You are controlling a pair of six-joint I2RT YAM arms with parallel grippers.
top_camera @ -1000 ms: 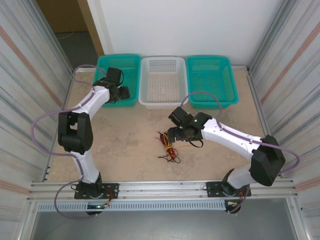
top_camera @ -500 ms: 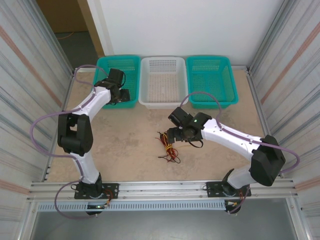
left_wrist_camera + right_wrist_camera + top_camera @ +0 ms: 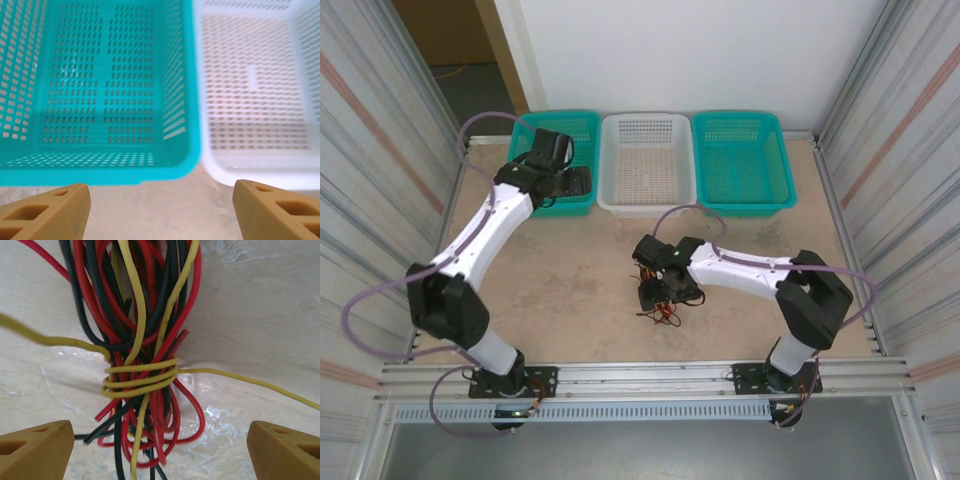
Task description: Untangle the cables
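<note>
At the middle of the table (image 3: 560, 290), toward its near edge, the cables (image 3: 145, 365) lie in one knotted bunch of red, black and yellow strands, a yellow strand wound several times around the bunch at its waist and two more yellow ends trailing off to either side. In the top view a few loose ends of the cables (image 3: 663, 314) poke out on the near side of the right claw (image 3: 657, 296), which points down over them. From the wrist camera the right claw (image 3: 160, 455) stands spread wide, its two tan fingertips (image 3: 35, 450) far apart at either side of the bunch; the strands run between them, and neither tip visibly touches a strand or grips anything. At the far edge three baskets sit in a row: a teal basket (image 3: 552, 206), a white basket (image 3: 647, 207) and a second teal basket (image 3: 745, 208). The left claw (image 3: 578, 183) hangs at the near rim of the first teal basket. Its wrist camera shows the left claw (image 3: 160, 212) released as well, tips apart and empty, above bare tabletop just before the seam where the teal basket (image 3: 100, 175) meets the white basket (image 3: 250, 172).
</note>
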